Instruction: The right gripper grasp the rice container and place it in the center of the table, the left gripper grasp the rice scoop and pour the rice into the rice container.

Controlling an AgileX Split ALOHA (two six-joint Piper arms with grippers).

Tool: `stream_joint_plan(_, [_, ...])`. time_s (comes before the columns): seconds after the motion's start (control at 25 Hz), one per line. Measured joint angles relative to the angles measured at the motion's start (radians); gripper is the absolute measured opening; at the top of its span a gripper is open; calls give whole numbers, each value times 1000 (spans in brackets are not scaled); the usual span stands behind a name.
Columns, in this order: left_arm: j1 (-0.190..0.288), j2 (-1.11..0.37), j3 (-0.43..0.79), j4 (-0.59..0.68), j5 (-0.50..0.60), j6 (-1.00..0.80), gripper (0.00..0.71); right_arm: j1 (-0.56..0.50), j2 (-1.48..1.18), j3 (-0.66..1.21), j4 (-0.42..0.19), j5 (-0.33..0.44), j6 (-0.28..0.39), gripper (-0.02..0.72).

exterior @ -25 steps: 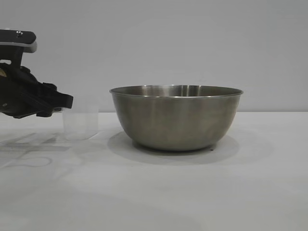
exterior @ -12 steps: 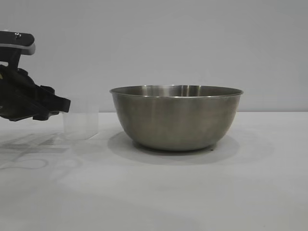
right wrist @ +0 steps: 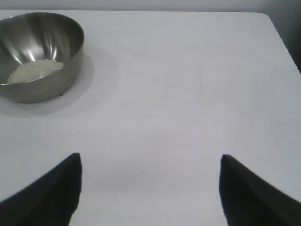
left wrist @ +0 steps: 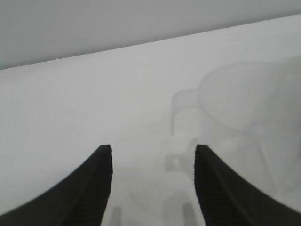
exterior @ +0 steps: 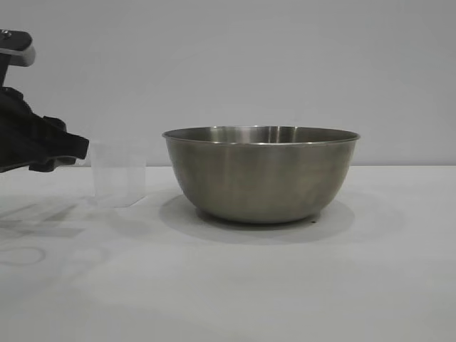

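The rice container (exterior: 261,174), a wide steel bowl, stands on the table (exterior: 285,285) about mid-way across. In the right wrist view a small heap of white rice (right wrist: 34,70) lies at the bottom of the rice container (right wrist: 70,61). The rice scoop (exterior: 118,178), a translucent cup, stands upright just left of it. My left gripper (exterior: 78,149) hovers left of the scoop, apart from it, open and empty. The left wrist view shows that gripper (left wrist: 153,150) with the scoop (left wrist: 240,108) ahead of the tips. My right gripper (right wrist: 149,160) is open over bare table, far from the bowl.
A plain pale wall rises behind the table. In the right wrist view the table's far edge and a corner (right wrist: 268,16) show, with bare white top between the bowl and that corner.
My left gripper has drawn back to the left, away from the scoop, which stays upright where it was. The bowl has not moved.
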Motion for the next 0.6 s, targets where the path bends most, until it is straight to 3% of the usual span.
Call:
stream_joint_plan(0.48, [0,-221,129,23,2,3,380,0,0,0,0,0,0,514])
stream_joint_plan(0.6, [0,-296,165,23,53,3,380,0,0,0,0,0,0,514])
